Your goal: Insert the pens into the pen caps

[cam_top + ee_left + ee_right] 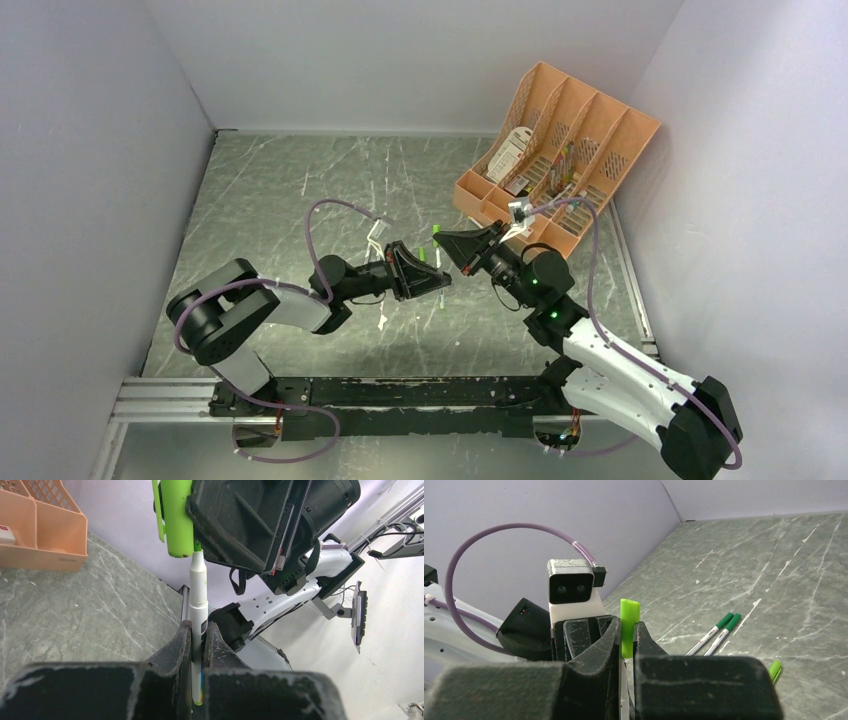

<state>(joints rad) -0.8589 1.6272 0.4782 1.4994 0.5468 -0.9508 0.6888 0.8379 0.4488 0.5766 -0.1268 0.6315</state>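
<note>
Nearest to the arms, the left fingers [183, 641] are closed narrow on one pen [198, 602]. This pen is thin and straight, with a pale grey-white body and a narrower neck toward its tip, and it has a little green at its back end, which shows under the fingers. The pen stands out from the fingers and its tip meets the open mouth of a pen cap [176, 522], at the edge of this mouth. I cannot tell if the tip is already inside. The cap is a short cylinder of bright green plastic with a flat clip along one side, much shorter than the pen. The right fingers [612, 636] grip it tightly, and both its ends stay free. Both held things hang above the middle of the worktop [774, 555], which is grey-green with white veins. Farther out, two more pens [713, 634] lie side by side and touching on the worktop, each white with a dark green end. This makes three pens together. A second green cap [775, 670] lies apart from them on the worktop, partly hidden, so I count two caps with certainty. At the far right corner stands the orange organizer [560, 140], with mixed stationery in its compartments.
</note>
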